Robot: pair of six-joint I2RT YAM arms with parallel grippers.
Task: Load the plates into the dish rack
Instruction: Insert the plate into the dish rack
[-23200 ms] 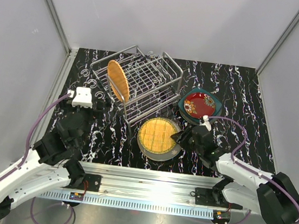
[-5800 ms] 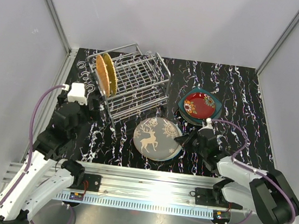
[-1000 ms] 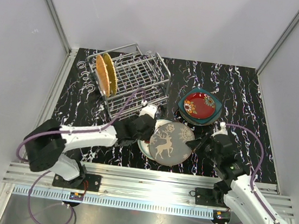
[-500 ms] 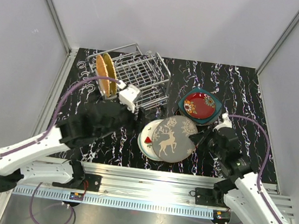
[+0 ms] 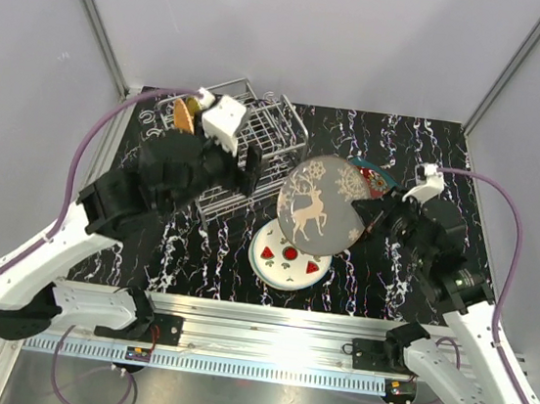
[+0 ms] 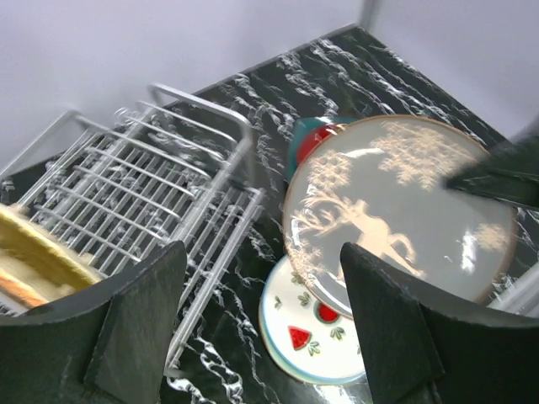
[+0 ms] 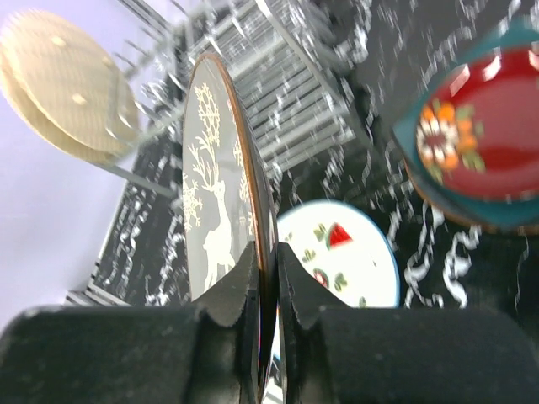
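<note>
Lifted off the white watermelon-patterned plate (image 5: 290,257), on which it lay a few seconds earlier, the grey reindeer plate (image 5: 318,208) is now held tilted above the table. It is clamped at its right rim by the right gripper (image 5: 365,217), whose fingers are seen pressed onto that rim in the right wrist view. The left gripper (image 6: 263,337) has been raised and drawn back over the dish rack (image 5: 261,152). Its fingers are spread wide with nothing between them, and the reindeer plate is seen apart from it, to its right.

The wire rack is set at the back left of the black, white-veined table (image 5: 443,154), which is enclosed by plain pale walls (image 5: 301,28). Orange woven plates (image 5: 184,116) are stood on edge at the rack's left end, partly covered by the left wrist and blurred in the left wrist view.

The red plate (image 7: 493,143), resting on a dark teal plate (image 7: 505,220), is largely hidden behind the reindeer plate from above. Both are cut off by the frame edge in the right wrist view.
</note>
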